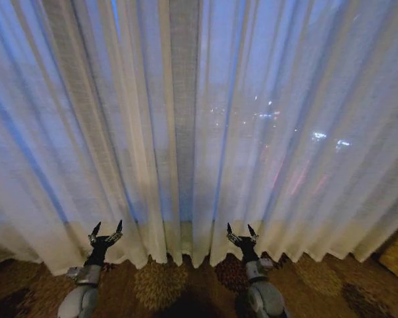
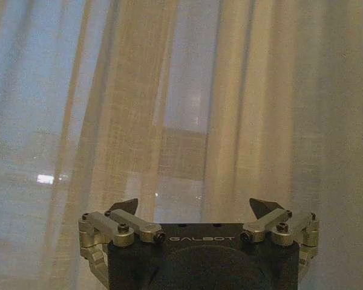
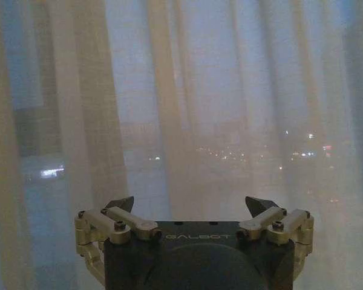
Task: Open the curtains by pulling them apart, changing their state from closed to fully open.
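The left claw points up from the lower left of the head view, its two dark fingertips spread wide with nothing between them. It sits well above the floor, just in front of the curtains; whether the tips touch the fabric cannot be told. The right claw stands at the same height in the lower middle-right, also spread wide and empty, its tips likewise close against the folds.

Between the two claws the curtains meet at a darker vertical band of overlapped fabric, so the panels hang shut. Their sheer, pale pleats rise far above both claws and spread across the whole width ahead, ending in a wavy hem that brushes a brown patterned carpet. Small city lights glow through the cloth to the right of the band.

From the left wrist, the left claw shows open fingertips with the pleated curtains hanging just beyond. From the right wrist, the right claw is equally open, facing the curtains with faint lights behind.
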